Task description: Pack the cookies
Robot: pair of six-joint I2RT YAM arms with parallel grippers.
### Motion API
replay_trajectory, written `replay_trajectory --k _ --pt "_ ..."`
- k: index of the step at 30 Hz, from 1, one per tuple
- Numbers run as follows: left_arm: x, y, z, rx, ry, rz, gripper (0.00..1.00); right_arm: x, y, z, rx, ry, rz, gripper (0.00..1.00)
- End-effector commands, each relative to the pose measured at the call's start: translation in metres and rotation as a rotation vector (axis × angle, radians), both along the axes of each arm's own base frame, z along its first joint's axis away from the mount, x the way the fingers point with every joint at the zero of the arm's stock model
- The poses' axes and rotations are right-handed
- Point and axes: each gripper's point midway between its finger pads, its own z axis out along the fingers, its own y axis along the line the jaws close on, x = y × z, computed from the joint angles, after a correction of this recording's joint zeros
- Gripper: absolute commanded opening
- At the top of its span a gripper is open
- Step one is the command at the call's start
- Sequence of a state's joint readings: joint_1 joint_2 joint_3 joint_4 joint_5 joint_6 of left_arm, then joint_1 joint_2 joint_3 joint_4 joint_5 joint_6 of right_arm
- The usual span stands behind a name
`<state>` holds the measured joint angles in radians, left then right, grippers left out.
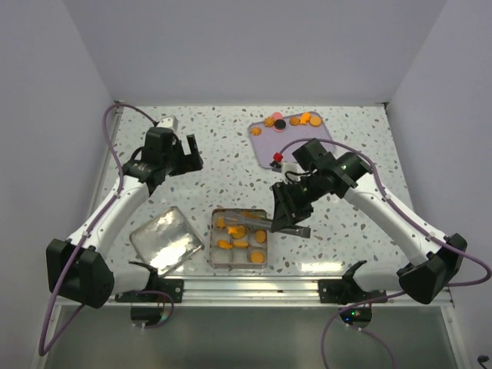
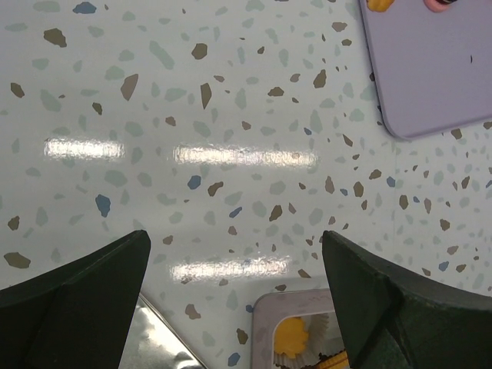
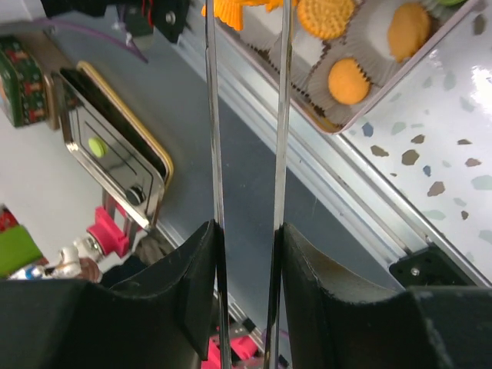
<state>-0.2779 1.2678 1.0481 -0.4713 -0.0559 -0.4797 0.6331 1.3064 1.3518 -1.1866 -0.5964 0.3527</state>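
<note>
A lilac tray [image 1: 265, 146] far back on speckled table [image 1: 223, 146], shiny metal lid [image 1: 163, 238] near front left.

The left gripper [image 2: 234, 246] stands wide open, its two dark fingers [image 2: 77, 300] framing the bottom corners above the speckled table [image 2: 231, 92]. Between them a corner of a square tin [image 2: 265, 323] shows, an orange cookie [image 2: 290, 337] in a white paper cup [image 2: 327, 329]. A shiny lid [image 2: 154, 346] lies just left of it. Top right, a lilac tray [image 2: 438, 69] – an orange piece [image 2: 377, 4] and a pink one [image 2: 442, 4] at its cropped upper edge.
</note>
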Motion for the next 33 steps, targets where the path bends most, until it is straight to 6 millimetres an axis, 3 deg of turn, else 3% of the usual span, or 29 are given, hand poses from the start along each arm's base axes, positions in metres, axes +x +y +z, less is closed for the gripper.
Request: replay_trajectory --k 1,6,17,33 --pt "0.006 -0.006 0.016 -0.038 -0.063 0.000 1.00 -0.018 0.012 0.009 0.061 -0.009 0.080 0.28" --pt "0.005 -0.004 0.016 -0.039 -0.062 0.004 1.00 -0.023 0.016 0.003 0.042 -0.001 0.081 0.28" --pt "-0.010 0.001 0.012 -0.037 -0.053 0.017 1.00 -0.051 0.045 -0.016 -0.020 0.029 0.225 0.27" --pt "-0.023 0.009 0.013 -0.030 -0.062 0.039 1.00 -0.060 0.064 -0.030 -0.050 0.054 0.262 0.27"
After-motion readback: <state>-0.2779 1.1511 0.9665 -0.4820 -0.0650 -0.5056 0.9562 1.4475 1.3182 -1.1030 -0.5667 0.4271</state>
